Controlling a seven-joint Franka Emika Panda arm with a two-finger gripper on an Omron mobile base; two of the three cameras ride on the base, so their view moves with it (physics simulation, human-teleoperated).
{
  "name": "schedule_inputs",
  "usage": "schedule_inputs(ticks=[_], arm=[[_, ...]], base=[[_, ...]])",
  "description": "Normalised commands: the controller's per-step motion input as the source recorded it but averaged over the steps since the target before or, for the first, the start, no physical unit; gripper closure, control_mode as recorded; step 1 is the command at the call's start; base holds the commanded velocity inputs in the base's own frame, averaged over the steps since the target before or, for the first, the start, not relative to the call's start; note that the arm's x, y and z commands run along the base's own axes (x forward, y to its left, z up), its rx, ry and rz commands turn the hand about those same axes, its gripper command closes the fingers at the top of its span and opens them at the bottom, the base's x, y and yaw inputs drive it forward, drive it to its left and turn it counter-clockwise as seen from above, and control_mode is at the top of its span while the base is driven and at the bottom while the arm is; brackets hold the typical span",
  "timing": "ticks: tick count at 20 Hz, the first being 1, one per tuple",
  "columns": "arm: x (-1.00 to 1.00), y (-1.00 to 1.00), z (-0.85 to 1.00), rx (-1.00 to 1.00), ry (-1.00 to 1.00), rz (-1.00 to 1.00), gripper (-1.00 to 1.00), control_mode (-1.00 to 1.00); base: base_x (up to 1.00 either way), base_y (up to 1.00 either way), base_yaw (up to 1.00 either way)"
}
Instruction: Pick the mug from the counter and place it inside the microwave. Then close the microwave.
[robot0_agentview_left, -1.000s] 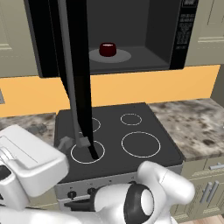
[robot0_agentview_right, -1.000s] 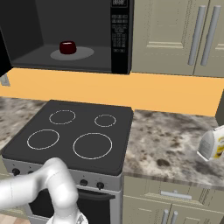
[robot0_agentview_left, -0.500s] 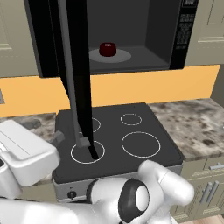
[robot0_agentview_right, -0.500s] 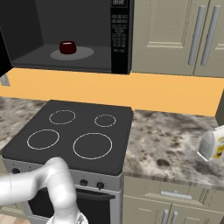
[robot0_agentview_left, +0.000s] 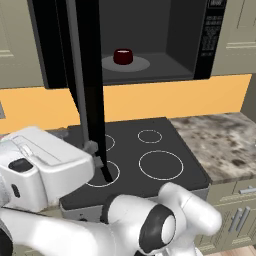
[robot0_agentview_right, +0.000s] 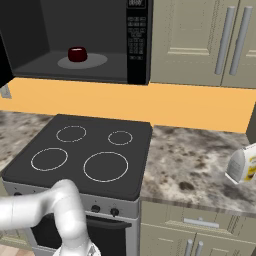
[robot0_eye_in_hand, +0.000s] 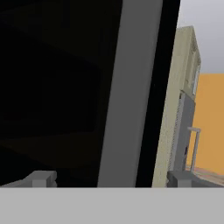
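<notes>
The dark red mug (robot0_agentview_left: 123, 56) (robot0_agentview_right: 77, 54) stands upright on the grey turntable plate (robot0_agentview_left: 141, 63) inside the black microwave (robot0_agentview_right: 137, 45). Its tall black door (robot0_agentview_left: 87, 75) hangs wide open, seen edge-on over the stove. My gripper (robot0_eye_in_hand: 110, 179) is open and holds nothing. Its fingertips (robot0_eye_in_hand: 41, 178) stand on either side of the door's grey strip, close up against the door. In the left base view my white hand (robot0_agentview_left: 45, 162) sits just left of the door's lower end. The speckled counter (robot0_agentview_right: 200, 165) lies to the right of the stove.
A black four-ring stovetop (robot0_agentview_right: 85, 155) sits under the microwave, with knobs on its front. A white and yellow container (robot0_agentview_right: 244, 165) stands on the counter at the far right. Beige cabinets (robot0_agentview_right: 200, 40) flank the microwave above an orange back wall (robot0_agentview_right: 190, 102).
My hand has shifted a little up and to the right, closer to the open door's lower end. The mug and door have not moved.
</notes>
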Motion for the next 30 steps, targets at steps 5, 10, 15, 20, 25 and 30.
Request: schedule_inputs(ticks=[5, 10, 15, 20, 25, 30], arm=[[0.00, -0.57, 0.17, 0.00, 0.07, 0.00, -1.00, -1.00], [-0.05, -0.66, 0.09, 0.00, 0.13, 0.00, -1.00, -1.00], [-0.14, -0.80, 0.05, 0.00, 0.12, 0.02, -1.00, -1.00], [-0.01, -0.78, 0.09, 0.00, 0.05, 0.05, -1.00, -1.00], [0.06, -0.76, 0.05, 0.00, 0.00, 0.08, -1.00, -1.00], [0.46, -0.75, 0.00, 0.00, -0.08, 0.10, -1.00, -1.00]], base=[[0.00, 0.00, 0.00], [0.00, 0.00, 0.00], [0.00, 0.00, 0.00], [0.00, 0.00, 0.00], [0.00, 0.00, 0.00], [0.00, 0.00, 0.00]])
